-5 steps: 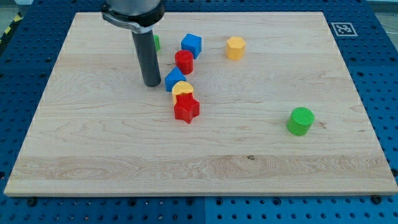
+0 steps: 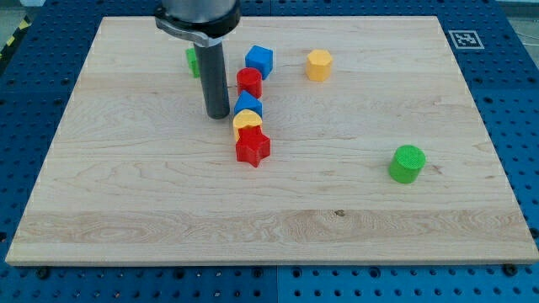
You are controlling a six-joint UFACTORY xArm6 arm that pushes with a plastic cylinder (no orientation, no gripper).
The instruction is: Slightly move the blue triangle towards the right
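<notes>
The dark rod stands upright in the view's upper middle, its mount at the top edge; my tip [image 2: 218,115] rests on the counter [image 2: 337,227].

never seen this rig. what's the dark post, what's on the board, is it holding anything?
One camera looks down at a wooden board. The dark post is a robot arm's rod; it has no grasping end effector, so it holds nothing and only pushes. My tip sits just left of the blue triangle, touching or nearly so. Packed around that: a red cylinder above, a yellow block and red star below. Elsewhere: a blue cube, yellow hexagon, green cylinder, and a green block partly behind the rod.
</notes>
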